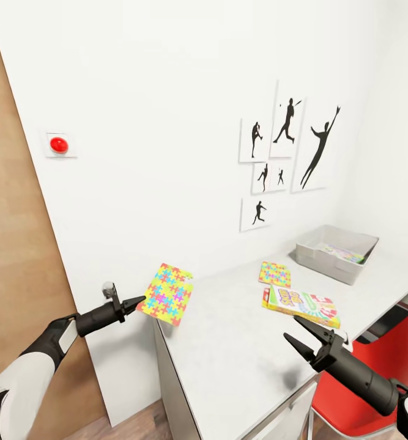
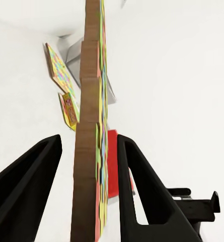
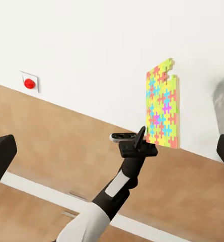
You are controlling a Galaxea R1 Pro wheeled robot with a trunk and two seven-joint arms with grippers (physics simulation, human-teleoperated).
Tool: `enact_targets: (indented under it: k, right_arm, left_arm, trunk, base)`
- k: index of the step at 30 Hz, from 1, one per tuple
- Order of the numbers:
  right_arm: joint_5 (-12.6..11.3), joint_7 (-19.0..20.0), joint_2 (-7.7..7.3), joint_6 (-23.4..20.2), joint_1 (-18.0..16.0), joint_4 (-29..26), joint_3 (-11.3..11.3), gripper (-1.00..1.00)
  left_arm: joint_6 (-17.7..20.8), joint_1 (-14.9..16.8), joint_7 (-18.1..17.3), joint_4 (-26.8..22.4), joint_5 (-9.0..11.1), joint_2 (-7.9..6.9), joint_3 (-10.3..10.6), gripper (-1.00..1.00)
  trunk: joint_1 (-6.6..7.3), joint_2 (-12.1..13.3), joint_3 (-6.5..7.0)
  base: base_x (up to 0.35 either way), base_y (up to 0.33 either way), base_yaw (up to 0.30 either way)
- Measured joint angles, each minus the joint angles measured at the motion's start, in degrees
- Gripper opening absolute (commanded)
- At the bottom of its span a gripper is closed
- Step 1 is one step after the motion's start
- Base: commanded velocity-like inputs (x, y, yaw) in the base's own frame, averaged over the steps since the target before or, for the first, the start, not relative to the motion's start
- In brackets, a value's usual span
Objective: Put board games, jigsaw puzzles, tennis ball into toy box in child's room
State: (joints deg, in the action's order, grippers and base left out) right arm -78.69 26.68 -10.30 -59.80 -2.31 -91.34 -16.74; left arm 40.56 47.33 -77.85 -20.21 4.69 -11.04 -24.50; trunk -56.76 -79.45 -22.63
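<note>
Bright, even light is filling the room, and no lamp or window is showing as its source. The right gripper (image 1: 303, 340) is casting only a faint soft shadow on the table (image 1: 240, 360). The white wall (image 1: 167, 122) is looking nearly washed out, and straight edges are leaning in the head view.

Yellow-pink-blue-green interlocking jigsaw puzzle (image 1: 166, 294), light grey toy box (image 1: 326, 259), red chair (image 1: 392, 374)

The head camera looks forward and down from above both arms, over the counter (image 1: 240, 342) toward the white wall (image 1: 167, 122). The left wrist camera sits close behind the left tool (image 2: 89, 151), sighting edge-on along the jigsaw puzzle (image 2: 91, 126). The right wrist camera faces away from the counter toward the left arm, from further off. All three views share that puzzle (image 1: 166, 293) (image 3: 162, 106); head and right wrist views share the red wall button (image 1: 59, 145) (image 3: 29, 82).
</note>
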Motion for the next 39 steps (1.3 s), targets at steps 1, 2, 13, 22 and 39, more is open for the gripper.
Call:
enact_targets:
  k: [1, 2, 13, 22, 39]
  right_arm:
    - [0.04, 0.01, 0.02, 0.00, 0.58, 0.00, -0.30, 1.00]
    - [0.06, -0.08, 0.05, 0.00, 0.84, 0.02, -0.41, 1.00]
    - [0.02, -0.01, 0.20, 0.05, 1.81, 0.08, -4.42, 1.00]
    - [0.13, -0.37, 1.30, 0.25, 1.76, 0.17, -4.20, 1.00]
    - [0.13, -0.36, 2.47, 0.25, 1.75, 0.41, -4.55, 1.00]
  left_arm:
    - [0.00, -0.01, -0.02, -0.01, 0.00, -0.04, -0.01, -1.00]
    - [0.03, -0.01, -0.07, -0.02, 0.00, -0.07, -0.03, -1.00]
    - [0.21, -0.01, -1.77, -0.11, -0.07, -0.46, 0.08, -1.00]
    - [5.24, 0.05, -1.78, -0.69, -0.14, -0.49, -0.08, -1.00]
    - [11.82, 0.11, -1.86, -7.37, -0.40, -0.62, 6.78, -1.00]
  trunk:
    - [0.22, 0.40, 0.18]
    - [0.44, 0.80, 0.36]
    - [2.86, 5.22, 2.34]
    - [3.74, 6.84, 3.06]
    - [7.46, 13.64, 6.30]
  base:
    - [0.000, 0.000, 0.000]
    - [0.000, 0.000, 0.000]
    - [0.000, 0.000, 0.000]
    - [0.000, 0.000, 0.000]
    - [-0.066, 0.000, -0.068]
